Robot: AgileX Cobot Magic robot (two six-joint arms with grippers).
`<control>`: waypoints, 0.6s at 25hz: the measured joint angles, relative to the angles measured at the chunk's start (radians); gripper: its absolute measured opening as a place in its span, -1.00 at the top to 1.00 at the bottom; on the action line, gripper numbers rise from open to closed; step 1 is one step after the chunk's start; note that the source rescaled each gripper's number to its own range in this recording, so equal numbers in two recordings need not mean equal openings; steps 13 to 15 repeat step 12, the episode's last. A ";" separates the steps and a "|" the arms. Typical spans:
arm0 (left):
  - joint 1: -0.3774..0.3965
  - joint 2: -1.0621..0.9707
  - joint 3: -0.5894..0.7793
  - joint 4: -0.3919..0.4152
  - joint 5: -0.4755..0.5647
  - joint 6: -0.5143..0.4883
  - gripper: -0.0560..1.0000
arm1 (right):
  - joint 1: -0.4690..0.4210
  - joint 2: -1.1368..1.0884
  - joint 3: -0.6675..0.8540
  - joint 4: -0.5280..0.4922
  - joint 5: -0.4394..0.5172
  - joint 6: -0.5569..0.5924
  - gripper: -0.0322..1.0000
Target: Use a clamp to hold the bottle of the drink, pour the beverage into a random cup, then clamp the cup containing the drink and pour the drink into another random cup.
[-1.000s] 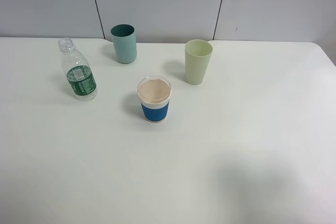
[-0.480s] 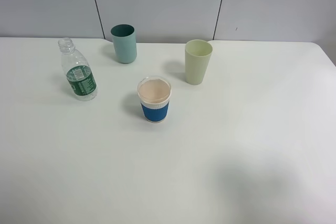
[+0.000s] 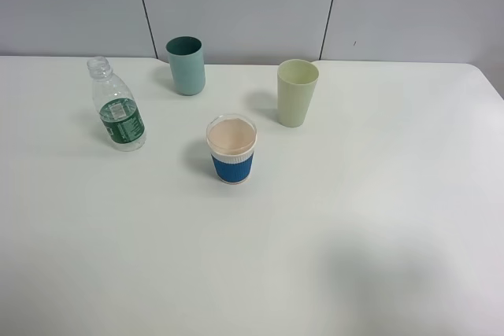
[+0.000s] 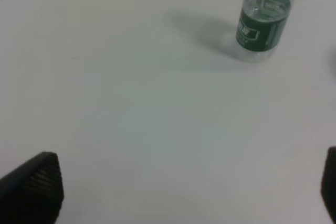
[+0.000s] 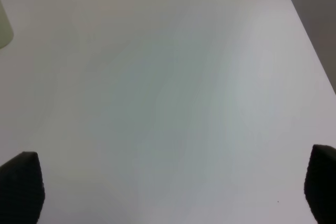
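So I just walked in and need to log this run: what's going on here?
Nothing is being handled yet. Both grippers are open and hold nothing: the left gripper faces the bottle from a distance, the right gripper is over bare table. The bottle, uncapped, the blue-sleeved cup, the pale green tumbler and the teal tumbler all stand upright and apart.

bottle (image 3: 117,109): upright, uncapped, left | blue-sleeved cup (image 3: 231,149): upright, centre | pale green tumbler (image 3: 297,93): upright, behind-right
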 joint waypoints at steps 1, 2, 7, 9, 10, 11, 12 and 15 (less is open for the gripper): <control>0.000 0.000 0.000 0.000 0.000 0.000 -1.00 | 0.000 0.000 0.000 0.000 0.000 0.000 -0.98; 0.000 0.000 0.000 0.000 0.000 0.000 -1.00 | 0.000 0.000 0.000 0.000 0.000 0.000 -0.98; 0.000 0.000 0.000 0.000 0.000 0.000 -1.00 | 0.000 0.000 0.000 0.000 0.000 0.000 -0.98; 0.000 0.000 0.000 0.000 -0.001 0.000 -1.00 | 0.000 0.000 0.000 0.000 0.000 0.000 -0.98; 0.000 0.000 0.000 0.000 0.000 0.000 -1.00 | 0.000 0.000 0.000 0.000 0.000 0.000 -0.98; 0.000 0.000 0.000 0.000 0.000 0.000 -1.00 | 0.000 0.000 0.000 0.000 0.000 0.000 -0.98; 0.000 0.000 0.000 0.000 0.000 0.000 -1.00 | 0.000 0.000 0.000 0.000 0.000 0.000 -0.98; 0.000 0.000 0.000 0.000 0.000 0.000 -1.00 | 0.000 0.000 0.000 0.000 0.000 0.000 -0.98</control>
